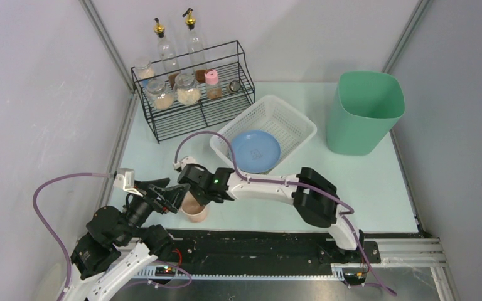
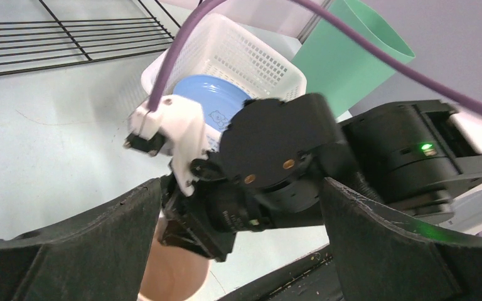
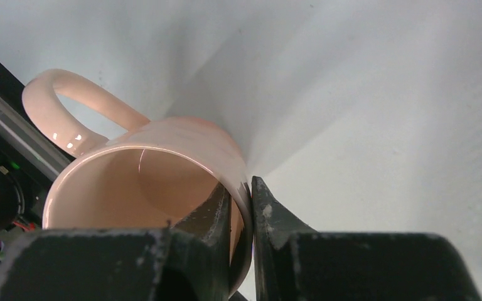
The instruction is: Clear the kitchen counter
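1. Right gripper is clamped on the rim wall of the pink mug, near the front-left corner of the kitchen counter. The narrow hold may let the mug swing or slip when lifted.
2. Left gripper, spread wide and empty, sits just beside it: collision risk.

No lettering, label, brand name or number can be read in any of the three views. The only candidate is a faint dark marking on the blue plate, which lies in the white perforated basket beyond the left arm's jaws. It is a small cartoon drawing, not writing.
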Available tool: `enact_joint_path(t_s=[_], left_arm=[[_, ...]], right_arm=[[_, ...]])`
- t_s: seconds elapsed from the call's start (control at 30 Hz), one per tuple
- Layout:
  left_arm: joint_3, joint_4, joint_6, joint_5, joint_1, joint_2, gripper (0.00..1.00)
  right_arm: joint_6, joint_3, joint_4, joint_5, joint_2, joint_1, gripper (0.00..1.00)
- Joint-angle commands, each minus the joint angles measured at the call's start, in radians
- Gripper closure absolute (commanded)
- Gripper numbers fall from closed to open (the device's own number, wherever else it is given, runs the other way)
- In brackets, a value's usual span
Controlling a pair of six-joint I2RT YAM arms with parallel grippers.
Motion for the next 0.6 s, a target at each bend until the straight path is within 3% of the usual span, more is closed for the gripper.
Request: enact_joint_path(t_s=[0.0,0.37,0.57], left_arm=[[-0.005,0.019,-0.014,-0.018,-0.001,-0.179,0.02],[-0.003,0.019,-0.014,-0.018,-0.001,-0.180,0.02],[-0.004,0.020,-0.014,-0.018,-0.001,-0.182,0.02]], right_arm=[[-0.002,-0.010,0.043,0.048,-0.189,-0.015,1.00],[-0.016,-0.131,0.013,0.173,-0.407,-0.079,1.00],[0.007,-0.232,0.038,0.165,-0.532,-0.193,1.00]])
